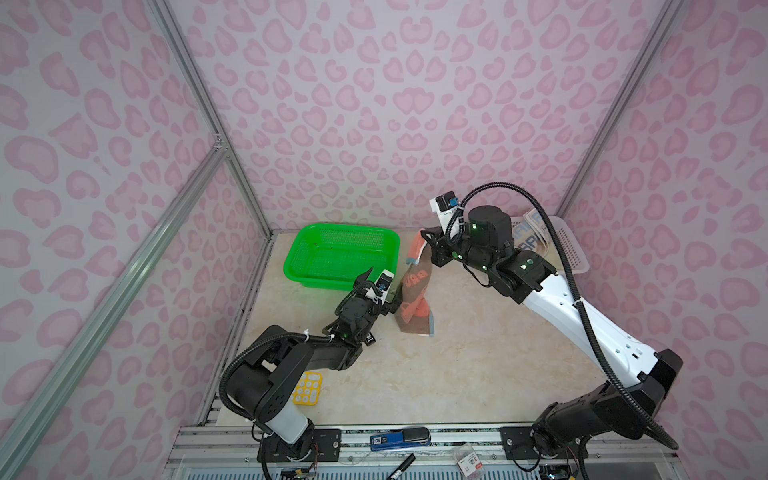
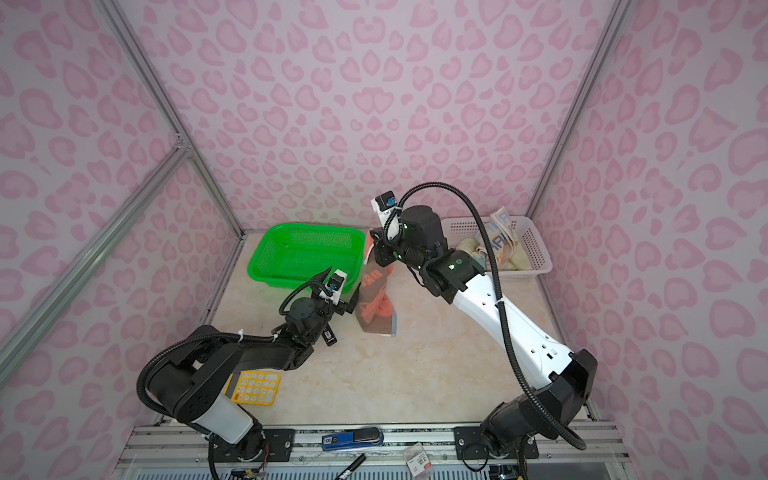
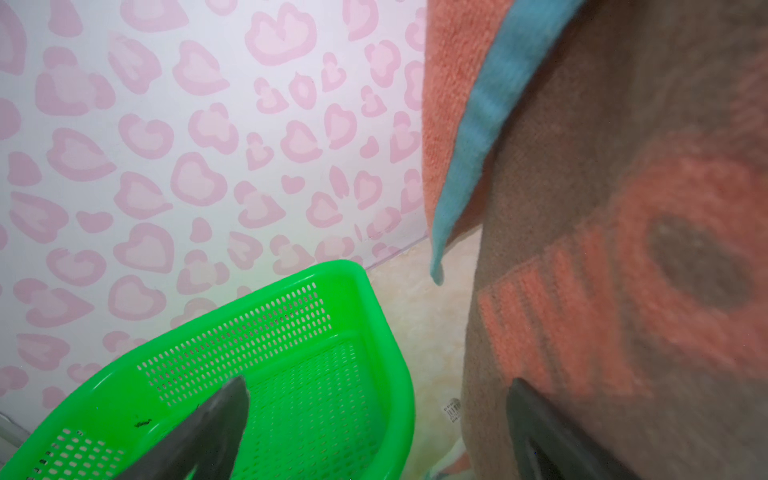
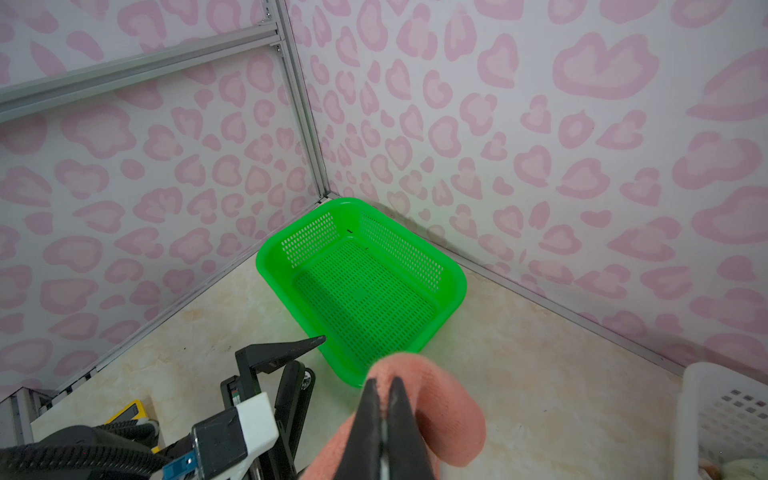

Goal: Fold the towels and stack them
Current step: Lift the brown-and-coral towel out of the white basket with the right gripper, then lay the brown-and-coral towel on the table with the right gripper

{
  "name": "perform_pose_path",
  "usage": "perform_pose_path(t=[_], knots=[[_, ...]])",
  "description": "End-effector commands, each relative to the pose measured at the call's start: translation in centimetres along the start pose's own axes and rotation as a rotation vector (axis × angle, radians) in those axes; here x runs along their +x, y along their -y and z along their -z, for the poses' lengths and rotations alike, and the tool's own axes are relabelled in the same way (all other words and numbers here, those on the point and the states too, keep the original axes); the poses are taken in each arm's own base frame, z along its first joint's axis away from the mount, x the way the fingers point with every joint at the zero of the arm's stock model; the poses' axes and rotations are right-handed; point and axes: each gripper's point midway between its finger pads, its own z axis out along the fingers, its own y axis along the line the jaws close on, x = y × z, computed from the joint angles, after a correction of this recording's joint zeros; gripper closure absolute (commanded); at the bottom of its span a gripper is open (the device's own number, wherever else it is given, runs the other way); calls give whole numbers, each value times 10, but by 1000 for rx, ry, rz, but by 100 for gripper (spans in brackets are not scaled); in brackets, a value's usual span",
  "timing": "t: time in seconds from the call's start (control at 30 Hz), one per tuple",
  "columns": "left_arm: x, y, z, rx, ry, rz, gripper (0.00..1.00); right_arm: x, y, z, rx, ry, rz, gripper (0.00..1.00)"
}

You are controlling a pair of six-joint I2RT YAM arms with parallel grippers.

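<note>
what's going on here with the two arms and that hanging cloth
The right gripper is shut on the top edge of a rust-red towel, holding it up so it hangs toward the table. The left gripper is open right beside the lower part of the towel, not gripping it. The green basket behind holds no towels; more towels sit in the white basket at the back right.

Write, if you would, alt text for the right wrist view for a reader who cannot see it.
The right gripper is shut on a fold of a coral-red towel in the foreground. Beyond it an empty green mesh basket sits on the pale table, in the corner of walls printed with pink hearts.
</note>
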Motion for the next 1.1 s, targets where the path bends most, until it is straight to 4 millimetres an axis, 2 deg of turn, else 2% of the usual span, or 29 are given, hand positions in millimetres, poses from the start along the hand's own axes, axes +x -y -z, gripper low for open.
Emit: perform_pose_path(t=[0.0, 0.23, 0.37, 0.5, 0.6, 0.73, 0.87, 0.9, 0.97, 1.03, 1.07], knots=[[-31, -8, -7, -34, 128, -7, 2, -5, -5, 3, -42, 29, -7, 100], [-44, 6, -22, 42, 157, -17, 3, 3, -6, 4, -87, 9, -25, 100], [-46, 7, -19, 58, 149, -7, 2, 42, 14, -1, 7, -69, -50, 100], [-37, 7, -8, 66, 110, -24, 3, 98, 47, 3, 157, -152, -121, 100], [-30, 6, 0, 73, 61, -22, 2, 157, 70, 13, 283, -229, -187, 100], [-28, -4, 8, 38, 15, 24, 2, 241, 96, 41, 466, -344, -291, 100], [-26, -9, 6, 37, -101, 72, 2, 302, 112, 77, 633, -426, -376, 100], [-25, -7, 6, 53, -140, 79, 3, 312, 113, 83, 649, -439, -393, 98], [-24, -7, 4, 69, -203, 102, 2, 331, 113, 95, 680, -467, -416, 84], [-25, -2, 6, 95, -208, 114, 3, 339, 114, 104, 702, -487, -417, 73], [-25, -1, 7, 104, -206, 120, 2, 340, 115, 108, 712, -495, -411, 64]])
